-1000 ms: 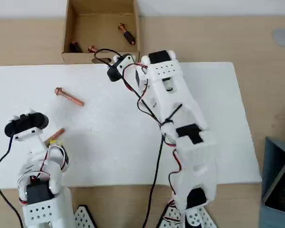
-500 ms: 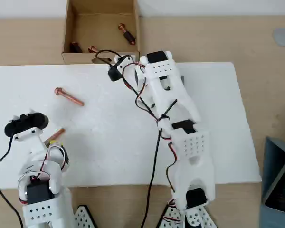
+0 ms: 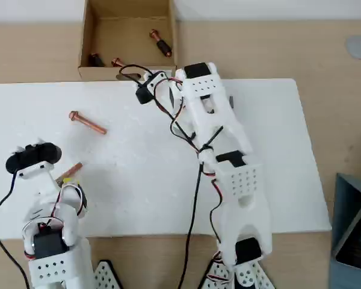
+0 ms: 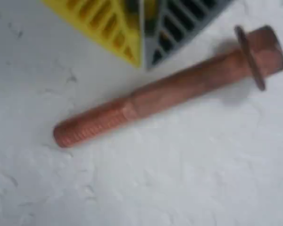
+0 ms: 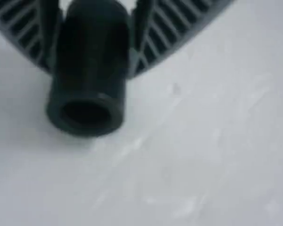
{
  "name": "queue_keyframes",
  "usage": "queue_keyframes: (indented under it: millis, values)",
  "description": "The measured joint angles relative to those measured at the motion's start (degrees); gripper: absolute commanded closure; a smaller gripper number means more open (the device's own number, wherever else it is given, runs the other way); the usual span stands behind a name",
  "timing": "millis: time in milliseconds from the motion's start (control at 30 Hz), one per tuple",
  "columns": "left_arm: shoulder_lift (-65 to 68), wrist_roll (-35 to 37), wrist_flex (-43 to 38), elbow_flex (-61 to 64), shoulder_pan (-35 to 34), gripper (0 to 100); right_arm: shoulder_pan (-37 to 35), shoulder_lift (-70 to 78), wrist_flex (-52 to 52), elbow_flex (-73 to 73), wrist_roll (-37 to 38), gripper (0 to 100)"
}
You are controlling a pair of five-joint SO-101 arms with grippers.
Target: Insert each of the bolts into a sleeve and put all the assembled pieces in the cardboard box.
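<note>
The sleeve [image 5: 87, 89] is clamped between the right fingers [image 5: 19, 28], with its open mouth pointing out past their tips, low over the white bench [image 5: 203, 141]. The bolt [image 4: 165, 87] lies flat just beyond the left fingers [image 4: 99, 23], which seem pressed together on nothing. A good next move is probably to spread them, straddle the shank near the head, then line the threaded end up squarely with the sleeve's bore.

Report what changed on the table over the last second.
The right arm folded at its elbow, its wrist end barely shifting; the right gripper holds the black sleeve. The left arm, both loose bolts and the pieces in the cardboard box stayed put.
</note>
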Motion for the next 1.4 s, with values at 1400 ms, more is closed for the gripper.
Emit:
queue_keyframes:
  millis: [1400]
  values:
    - [0.0,0.0,0.44,-9.23,0.0,100,15.56,-78.95,5.89,49.05,-29.1,98.8]
